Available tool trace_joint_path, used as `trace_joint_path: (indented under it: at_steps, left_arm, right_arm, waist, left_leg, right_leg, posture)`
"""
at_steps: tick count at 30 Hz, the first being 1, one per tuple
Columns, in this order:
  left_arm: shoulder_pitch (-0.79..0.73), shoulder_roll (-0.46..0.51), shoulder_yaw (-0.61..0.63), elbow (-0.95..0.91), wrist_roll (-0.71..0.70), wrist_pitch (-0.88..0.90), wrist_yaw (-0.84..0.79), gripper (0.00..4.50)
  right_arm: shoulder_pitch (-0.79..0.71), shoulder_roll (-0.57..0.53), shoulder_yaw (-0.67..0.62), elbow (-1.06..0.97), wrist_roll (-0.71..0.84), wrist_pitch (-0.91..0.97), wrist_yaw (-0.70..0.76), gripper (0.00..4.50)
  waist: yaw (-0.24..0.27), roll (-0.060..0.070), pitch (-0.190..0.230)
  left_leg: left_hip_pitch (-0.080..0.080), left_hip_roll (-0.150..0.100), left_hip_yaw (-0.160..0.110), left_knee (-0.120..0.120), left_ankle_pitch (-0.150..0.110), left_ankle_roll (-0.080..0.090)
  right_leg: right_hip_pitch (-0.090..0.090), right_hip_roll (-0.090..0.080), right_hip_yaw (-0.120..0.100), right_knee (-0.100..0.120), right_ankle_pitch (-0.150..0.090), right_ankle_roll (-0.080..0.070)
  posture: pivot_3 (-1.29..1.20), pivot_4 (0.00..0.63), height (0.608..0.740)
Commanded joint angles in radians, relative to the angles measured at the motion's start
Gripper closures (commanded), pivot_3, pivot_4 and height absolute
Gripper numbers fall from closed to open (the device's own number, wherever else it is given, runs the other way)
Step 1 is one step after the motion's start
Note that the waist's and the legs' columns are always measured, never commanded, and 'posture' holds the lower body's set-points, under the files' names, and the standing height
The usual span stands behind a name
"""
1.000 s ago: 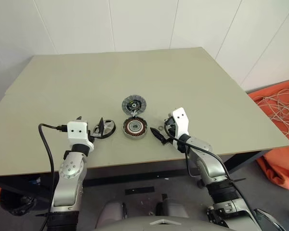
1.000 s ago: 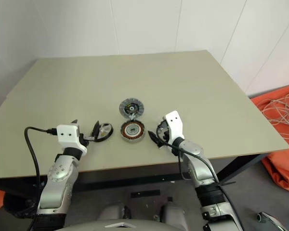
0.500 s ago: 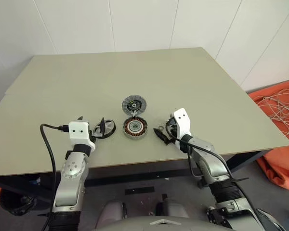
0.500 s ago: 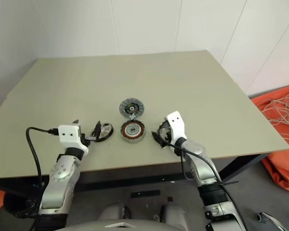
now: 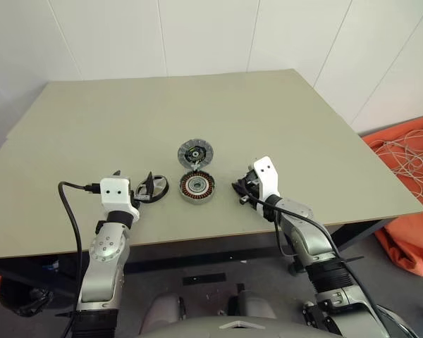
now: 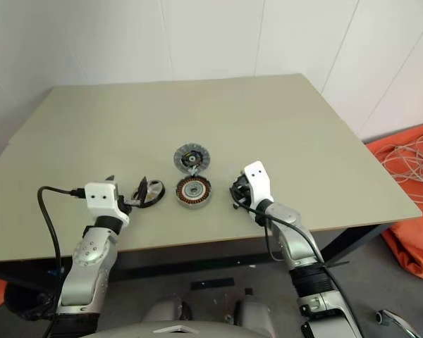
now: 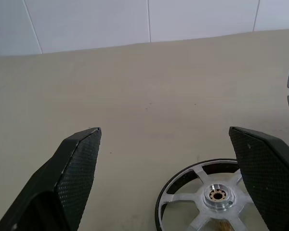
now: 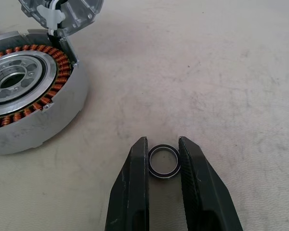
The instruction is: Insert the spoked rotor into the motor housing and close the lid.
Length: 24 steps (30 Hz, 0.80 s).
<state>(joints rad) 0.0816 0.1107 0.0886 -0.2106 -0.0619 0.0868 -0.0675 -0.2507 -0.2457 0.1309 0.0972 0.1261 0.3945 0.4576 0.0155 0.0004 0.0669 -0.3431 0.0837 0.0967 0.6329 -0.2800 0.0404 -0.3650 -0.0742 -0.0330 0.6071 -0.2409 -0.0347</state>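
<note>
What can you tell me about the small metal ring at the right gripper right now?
The small metal ring is a thin band, dark on the outside with a bright inner edge and an open centre. It is seen against the table, apart from the motor housing. The right gripper has its two black fingers against opposite sides of the ring, pinching it. Whether it has left the table surface cannot be told.

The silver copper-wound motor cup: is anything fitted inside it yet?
Empty: the silver copper-wound motor cup shows bare windings; the dark spoked ring lies apart.
</note>
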Motion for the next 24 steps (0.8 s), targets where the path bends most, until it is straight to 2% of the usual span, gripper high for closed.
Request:
trace_joint_path:
  at_steps: [1, 7, 24]
  left_arm:
    - [-0.006, 0.005, 0.007, -0.042, 0.007, -0.014, 0.006, 0.00]
    - [-0.010, 0.006, 0.007, -0.037, 0.009, -0.015, 0.009, 0.00]
    - [0.005, -0.002, 0.010, -0.036, 0.011, -0.025, 0.025, 0.00]
  right_arm:
    - [-0.027, -0.002, 0.016, -0.064, 0.009, -0.019, 0.040, 3.92]
    - [-0.077, 0.019, 0.042, -0.103, 0.005, -0.013, 0.058, 3.92]
    - [-0.143, 0.073, 0.130, -0.048, 0.000, -0.006, 0.122, 3.92]
  waist:
    - [0.000, 0.000, 0.000]
    - [0.000, 0.000, 0.000]
    - [0.000, 0.000, 0.000]
  left_leg:
    - [0.000, 0.000, 0.000, 0.000, 0.000, 0.000]
    - [-0.001, 0.000, 0.000, 0.000, 0.000, 0.000]
    - [-0.001, 0.000, 0.000, 0.000, 0.000, 0.000]
  right_leg:
    - [0.000, 0.000, 0.000, 0.000, 0.000, 0.000]
    - [-0.001, 0.000, 0.000, 0.000, 0.000, 0.000]
    - [-0.001, 0.000, 0.000, 0.000, 0.000, 0.000]
  posture:
    - [0.00, 0.000, 0.740]
    - [0.00, 0.000, 0.740]
    - [0.00, 0.000, 0.740]
